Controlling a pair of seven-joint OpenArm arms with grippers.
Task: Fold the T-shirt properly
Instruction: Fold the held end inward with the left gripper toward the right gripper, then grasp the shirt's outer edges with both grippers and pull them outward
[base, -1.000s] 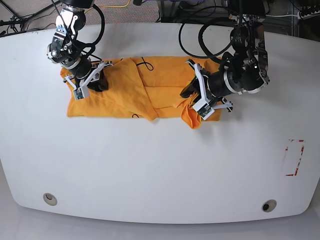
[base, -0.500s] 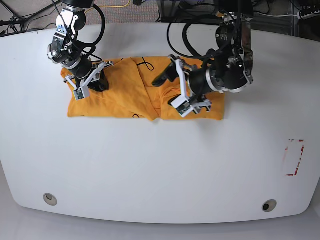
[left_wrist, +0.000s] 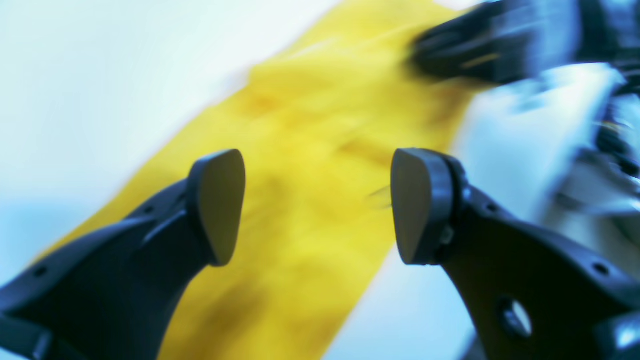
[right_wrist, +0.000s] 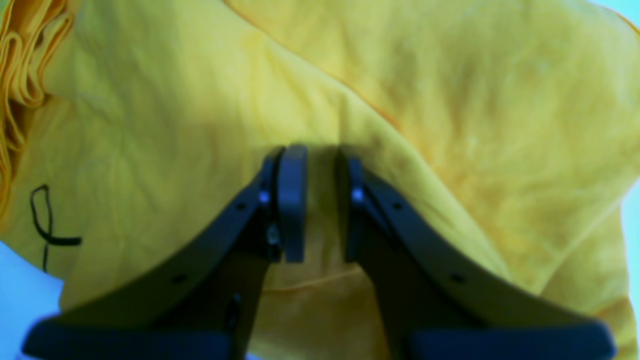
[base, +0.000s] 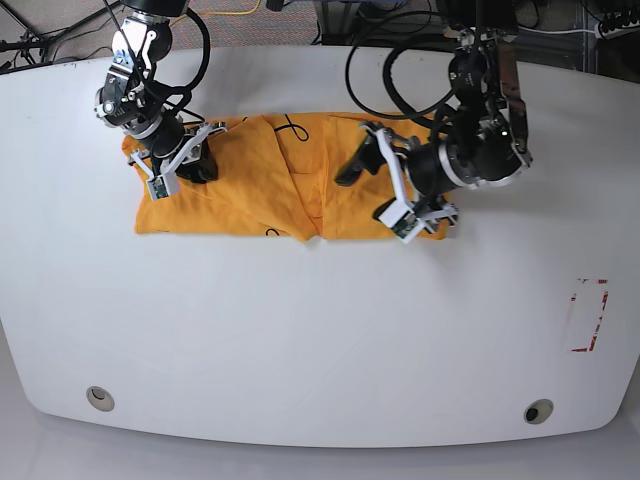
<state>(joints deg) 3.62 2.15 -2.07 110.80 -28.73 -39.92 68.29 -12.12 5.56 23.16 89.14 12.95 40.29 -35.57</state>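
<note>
The orange-yellow T-shirt (base: 250, 190) lies spread across the far half of the white table, wrinkled, with a fold ridge down its middle. A thin black squiggle (base: 290, 128) marks it near the back edge and shows again in the right wrist view (right_wrist: 45, 225). My right gripper (base: 182, 175) hovers above the shirt's left end. In its wrist view the right gripper (right_wrist: 322, 200) is nearly shut and empty above the T-shirt (right_wrist: 450, 100). My left gripper (base: 375, 190) hovers over the shirt's right part. Its wrist view is blurred, with the left gripper (left_wrist: 315, 205) open and empty above the T-shirt (left_wrist: 310, 100).
The white table (base: 300, 340) has two round holes near its front edge (base: 99, 397) (base: 538, 411). A red and white marked rectangle (base: 588, 315) sits at the right. Black cables (base: 400, 70) hang behind the left arm at the back edge.
My left gripper opened and let go of the shirt's right end, which now lies flat. That arm swung left over the shirt, then back a little. The right arm stayed put.
</note>
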